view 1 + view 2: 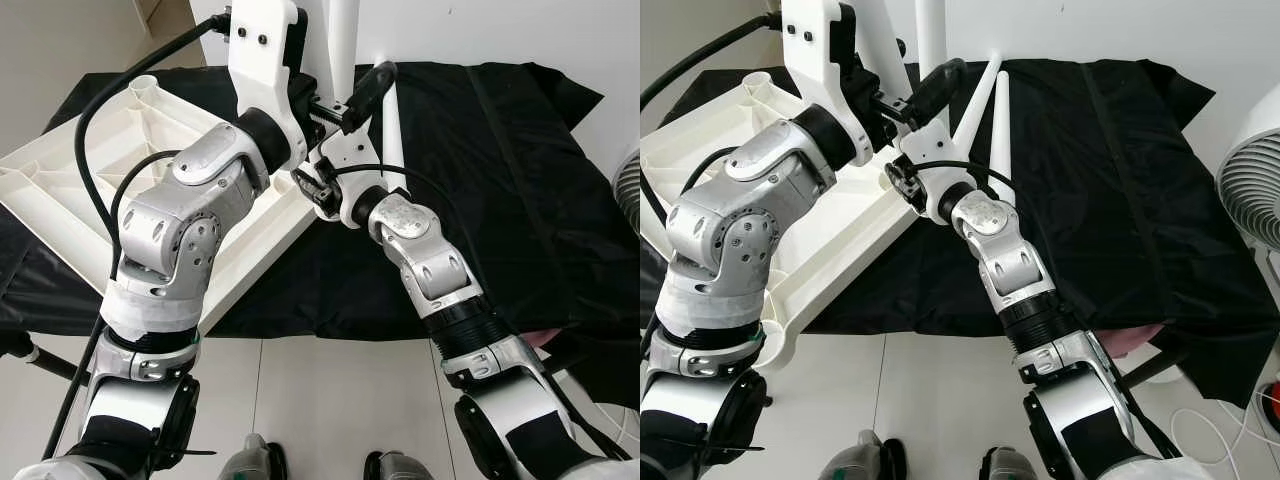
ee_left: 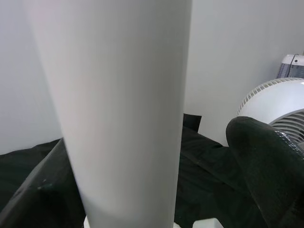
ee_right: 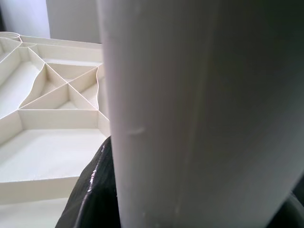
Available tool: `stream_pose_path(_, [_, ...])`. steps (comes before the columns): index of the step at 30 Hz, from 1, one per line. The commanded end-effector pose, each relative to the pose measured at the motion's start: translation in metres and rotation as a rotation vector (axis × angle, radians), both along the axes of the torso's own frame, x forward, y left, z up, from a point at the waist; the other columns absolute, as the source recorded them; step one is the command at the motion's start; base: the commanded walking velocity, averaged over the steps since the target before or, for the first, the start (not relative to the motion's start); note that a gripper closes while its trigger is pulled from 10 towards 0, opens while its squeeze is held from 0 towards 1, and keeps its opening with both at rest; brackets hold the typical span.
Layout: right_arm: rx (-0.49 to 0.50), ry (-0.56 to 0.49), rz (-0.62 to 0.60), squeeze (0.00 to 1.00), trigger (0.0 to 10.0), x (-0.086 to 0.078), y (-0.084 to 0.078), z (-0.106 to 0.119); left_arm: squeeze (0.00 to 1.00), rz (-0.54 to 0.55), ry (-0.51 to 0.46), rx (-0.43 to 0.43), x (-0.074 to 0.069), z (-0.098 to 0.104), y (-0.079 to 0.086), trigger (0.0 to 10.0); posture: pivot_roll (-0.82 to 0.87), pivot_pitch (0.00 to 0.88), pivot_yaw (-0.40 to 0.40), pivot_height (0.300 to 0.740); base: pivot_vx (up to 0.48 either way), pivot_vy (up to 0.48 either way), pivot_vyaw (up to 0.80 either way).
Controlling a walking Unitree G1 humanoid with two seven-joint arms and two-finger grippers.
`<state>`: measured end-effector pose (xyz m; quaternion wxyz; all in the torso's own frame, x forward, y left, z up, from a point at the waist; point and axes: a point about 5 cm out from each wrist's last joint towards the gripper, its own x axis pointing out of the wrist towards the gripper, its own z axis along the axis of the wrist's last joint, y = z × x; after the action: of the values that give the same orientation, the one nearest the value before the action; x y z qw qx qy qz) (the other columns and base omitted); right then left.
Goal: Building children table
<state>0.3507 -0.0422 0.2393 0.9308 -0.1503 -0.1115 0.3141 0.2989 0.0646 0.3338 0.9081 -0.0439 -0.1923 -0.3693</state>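
Basically, status at the corner:

leg: white leg (image 1: 342, 40) stands upright at the near-right corner of the top, running up out of frame; long axis about vertical.
top: white table top (image 1: 70, 175) lies underside up, ribs showing, on the black cloth (image 1: 520, 170), its near edge over the floor.
spare legs: two more legs (image 1: 990, 110) lie on the cloth just beyond that corner, partly hidden behind the right arm.
key relation: the leg's foot sits over the corner, so the seat lies straight down the leg's axis. I'd judge any push or twist has to run along that axis, not sideways.
left gripper: left gripper (image 1: 300, 55) is high on the leg; left wrist view has the leg hard against one black finger (image 2: 266, 161). Looks open, not clamped on it.
right gripper: right gripper (image 1: 345, 105) is lower, nearer the joint; black finger (image 3: 97, 190) pressed to the leg. Looks clamped.
nearer arm: right, for the joint.
view difference: head views give both arms and leg tilt; right wrist view gives the rib cells behind the leg; left wrist view gives a white fan (image 2: 280, 104). Socket itself hidden behind the wrists.
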Motion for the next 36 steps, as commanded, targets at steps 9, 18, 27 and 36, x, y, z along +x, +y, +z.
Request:
stream_pose_path(9, [0.224, 0.001, -0.134, 0.00, 10.0, 0.008, -0.021, 0.014, 0.00, 0.000, -0.069, 0.047, -0.010, 0.003, 0.013, 10.0, -0.04, 0.093, 0.064, 0.740, 0.000, 0.000, 0.00])
stream_pose_path(18, [0.345, -0.036, -0.217, 0.00, 10.0, 0.006, -0.040, 0.018, 0.00, 0.079, -0.062, 0.060, -0.010, -0.004, 0.024, 10.0, -0.05, 0.098, 0.068, 0.740, 0.000, 0.000, 0.00])
stream_pose_path(27, [0.386, -0.024, -0.266, 0.00, 10.0, -0.002, -0.051, 0.007, 0.00, 0.144, -0.006, 0.058, 0.000, -0.022, 0.028, 10.0, -0.07, 0.078, 0.067, 0.740, 0.000, 0.000, 0.00])
stream_pose_path(36, [0.369, -0.015, -0.251, 0.00, 10.0, -0.007, -0.048, -0.002, 0.00, 0.126, 0.049, 0.054, 0.006, -0.038, 0.022, 10.0, -0.10, 0.030, 0.070, 0.740, 0.000, 0.000, 0.00])
